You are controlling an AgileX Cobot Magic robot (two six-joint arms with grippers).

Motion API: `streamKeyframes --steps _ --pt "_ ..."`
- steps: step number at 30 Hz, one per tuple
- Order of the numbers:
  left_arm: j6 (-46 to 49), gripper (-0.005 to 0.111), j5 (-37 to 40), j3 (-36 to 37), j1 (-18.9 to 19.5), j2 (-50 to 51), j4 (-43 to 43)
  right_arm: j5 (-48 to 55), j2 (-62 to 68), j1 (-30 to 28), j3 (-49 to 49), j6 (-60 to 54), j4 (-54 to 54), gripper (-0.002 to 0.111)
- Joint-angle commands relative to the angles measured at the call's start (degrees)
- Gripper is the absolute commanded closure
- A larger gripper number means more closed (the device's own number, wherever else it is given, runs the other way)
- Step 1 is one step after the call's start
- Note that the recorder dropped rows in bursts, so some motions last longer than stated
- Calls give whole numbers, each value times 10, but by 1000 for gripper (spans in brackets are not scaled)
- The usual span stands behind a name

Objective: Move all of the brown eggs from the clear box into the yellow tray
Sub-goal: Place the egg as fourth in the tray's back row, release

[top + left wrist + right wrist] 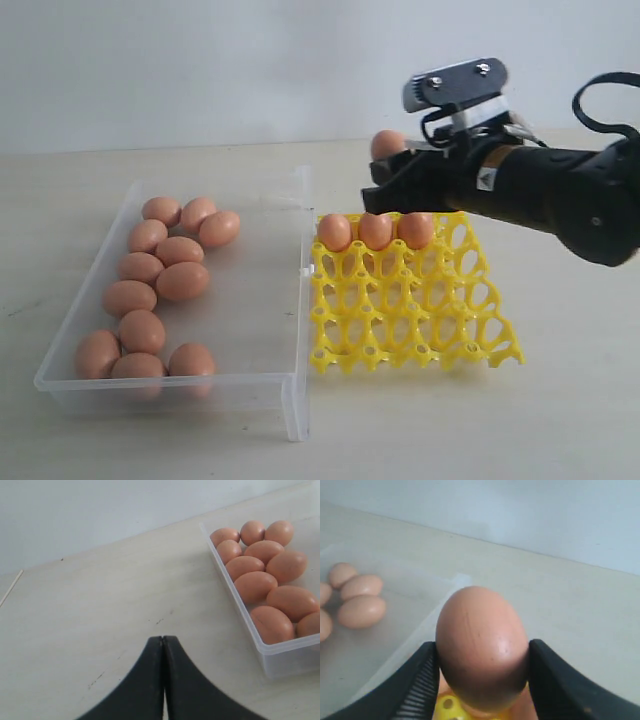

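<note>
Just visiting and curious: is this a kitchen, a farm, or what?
Likely a robotics lab bench: a bare pale tabletop, a blank wall, and a robot claw holding a brown egg over a yellow tray.

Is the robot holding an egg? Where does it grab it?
Yes. The right gripper pinches one brown egg by its two sides. The left gripper holds nothing.

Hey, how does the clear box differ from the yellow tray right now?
The clear box is see-through with solid low walls; the yellow tray is an opaque openwork lattice. The clear box is the larger; the yellow tray is smaller. The clear box holds twelve brown eggs lying loose; the yellow tray holds three, seated in its back row. Both rest on the table, side by side.
</note>
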Motion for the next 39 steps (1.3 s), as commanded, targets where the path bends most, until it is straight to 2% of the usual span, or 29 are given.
streamKeyframes --steps 1,8,24,30,39 --pt "-3 107 -4 -2 -1 -3 0 -63 4 -58 30 9 -6 108" --pt "-3 107 -4 -2 -1 -3 0 -96 75 -105 30 20 -19 108" --pt "-3 107 -4 -2 -1 -3 0 -158 146 -124 30 13 -4 108" --pt "-3 107 -4 -2 -1 -3 0 -166 147 -129 25 10 -12 100" --pt "-3 107 -4 -2 -1 -3 0 -158 173 -129 12 -7 -32 98"
